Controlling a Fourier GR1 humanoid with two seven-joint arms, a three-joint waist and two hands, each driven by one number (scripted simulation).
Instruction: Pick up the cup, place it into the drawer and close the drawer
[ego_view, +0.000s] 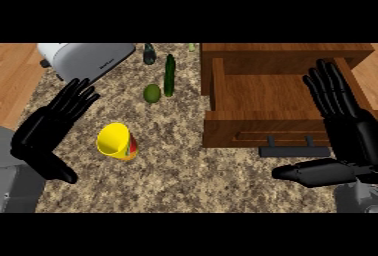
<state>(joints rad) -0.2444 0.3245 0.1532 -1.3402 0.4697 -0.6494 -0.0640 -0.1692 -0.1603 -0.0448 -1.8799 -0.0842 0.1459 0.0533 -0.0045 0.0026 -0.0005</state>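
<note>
the right hand (345, 127) is seen nearest, at the right edge, with its fingers straight and spread upward and its thumb stuck out to the left over the counter (192, 175); nothing is held in it; the left hand (52, 127) is shown at the left edge, likewise flat and spread, with nothing between its fingers; the cup (117, 142), yellow with a red and orange lower part, is found on the speckled counter just right of the left hand, apart from it, apparently tilted or lying with its mouth toward the viewer; the wooden drawer (277, 122) is already pulled open at the right, its dark handle (295, 149) facing the near side, and nothing can be seen inside it; farther back a toaster (85, 57), a cucumber (169, 75) and a small green round fruit (151, 93) are set; the picking-up step is judged not yet begun; next, the cup would need to be approached by the left hand, enclosed by curled fingers, then carried right over the drawer's front wall.
</note>
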